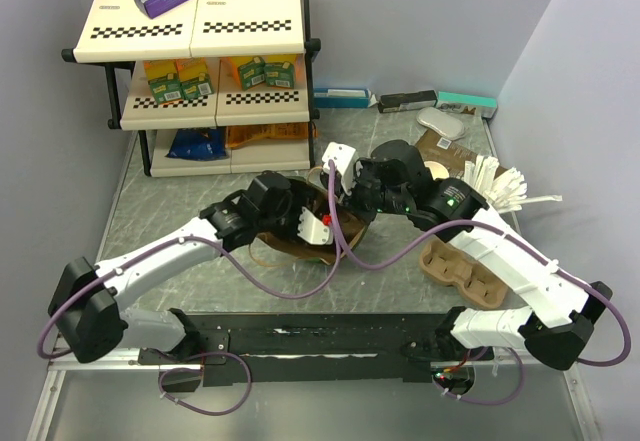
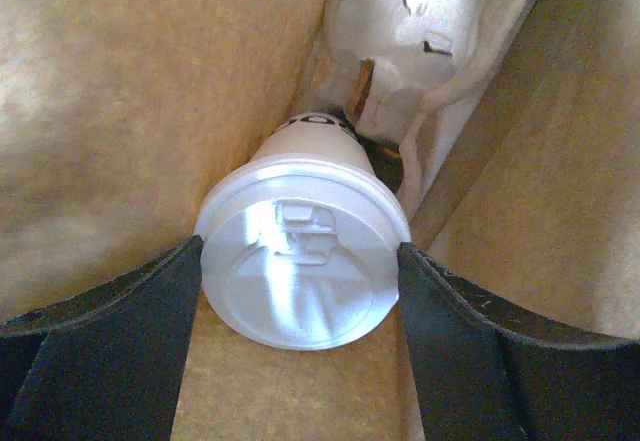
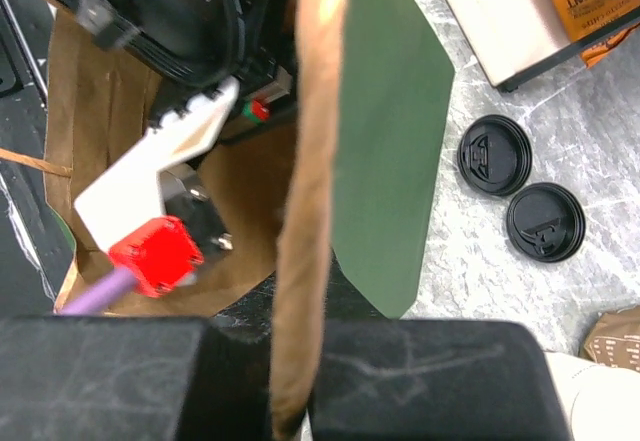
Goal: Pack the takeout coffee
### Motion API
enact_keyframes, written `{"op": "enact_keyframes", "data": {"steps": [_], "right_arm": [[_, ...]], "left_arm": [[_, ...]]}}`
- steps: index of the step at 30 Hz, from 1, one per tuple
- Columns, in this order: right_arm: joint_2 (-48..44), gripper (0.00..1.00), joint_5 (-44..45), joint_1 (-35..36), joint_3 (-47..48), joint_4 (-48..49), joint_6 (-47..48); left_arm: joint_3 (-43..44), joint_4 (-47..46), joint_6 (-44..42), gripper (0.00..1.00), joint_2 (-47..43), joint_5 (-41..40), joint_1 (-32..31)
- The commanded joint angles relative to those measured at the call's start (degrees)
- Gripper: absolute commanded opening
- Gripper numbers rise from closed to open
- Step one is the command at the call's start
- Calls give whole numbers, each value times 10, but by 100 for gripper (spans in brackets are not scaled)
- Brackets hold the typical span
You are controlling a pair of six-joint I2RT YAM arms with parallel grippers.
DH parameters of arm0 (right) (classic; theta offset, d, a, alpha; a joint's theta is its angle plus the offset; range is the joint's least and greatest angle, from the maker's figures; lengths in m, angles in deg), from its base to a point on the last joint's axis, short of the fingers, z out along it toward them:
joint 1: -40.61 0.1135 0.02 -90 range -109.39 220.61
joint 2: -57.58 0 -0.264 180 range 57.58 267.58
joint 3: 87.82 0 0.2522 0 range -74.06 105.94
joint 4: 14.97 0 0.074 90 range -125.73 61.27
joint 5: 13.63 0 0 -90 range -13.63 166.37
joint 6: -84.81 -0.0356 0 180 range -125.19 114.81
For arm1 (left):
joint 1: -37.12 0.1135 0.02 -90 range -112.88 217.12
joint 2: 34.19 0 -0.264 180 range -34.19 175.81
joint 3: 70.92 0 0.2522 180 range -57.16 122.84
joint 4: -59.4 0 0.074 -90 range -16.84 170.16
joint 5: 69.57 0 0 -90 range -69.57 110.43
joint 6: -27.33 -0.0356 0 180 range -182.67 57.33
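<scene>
Overhead view of two robot arms meeting at an open brown paper bag (image 1: 312, 246) in the middle of a grey bench (image 1: 160, 211).

The left arm reaches down into the bag. Its wrist camera shows the left gripper (image 2: 300, 256) spread wide, one dark finger touching each side of the white lid (image 2: 300, 286) on a white cup (image 2: 305, 176). It appears to have hold of the cup. The cup sits deep inside the bag with brown paper walls close on both sides, and something white and crumpled lies beyond it (too unclear to name).

The right gripper (image 3: 298, 386) is clamped tight on the bag's upper edge, apparently holding the mouth open for the other arm.

Outside the bag, two black lids (image 3: 494, 155) lie side by side on the bench. A brown pulp tray (image 1: 462, 273) rests near the right arm, apart from the bag.

As for progress, this reads as mid-packing. One lidded cup is already down inside the bag but not yet let go. The left gripper has yet to release it and come out. The pictures do not show whether other cups are already packed or still wait outside, since the arms hide much of the bench's middle. The tray is not in the bag.
</scene>
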Motion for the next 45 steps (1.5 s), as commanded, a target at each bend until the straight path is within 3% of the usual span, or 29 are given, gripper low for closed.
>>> {"op": "enact_keyframes", "data": {"steps": [1, 10, 15, 27, 39, 45], "right_arm": [[-10, 0, -14, 7, 15, 36, -11], [-4, 0, -18, 8, 19, 39, 9], [-1, 0, 6, 12, 11, 54, 52], [-14, 0, 40, 45, -18, 115, 141], [-27, 0, 66, 71, -33, 134, 174], [-32, 0, 63, 70, -41, 134, 166]], "left_arm": [[-11, 34, -12, 1, -30, 35, 10], [7, 96, -40, 1, -45, 73, -4], [33, 149, -58, 1, -56, 143, -7], [16, 123, -36, 1, -43, 111, -24], [7, 51, 111, 1, -48, 54, -23], [-20, -17, 143, 1, -77, 31, -24]]}}
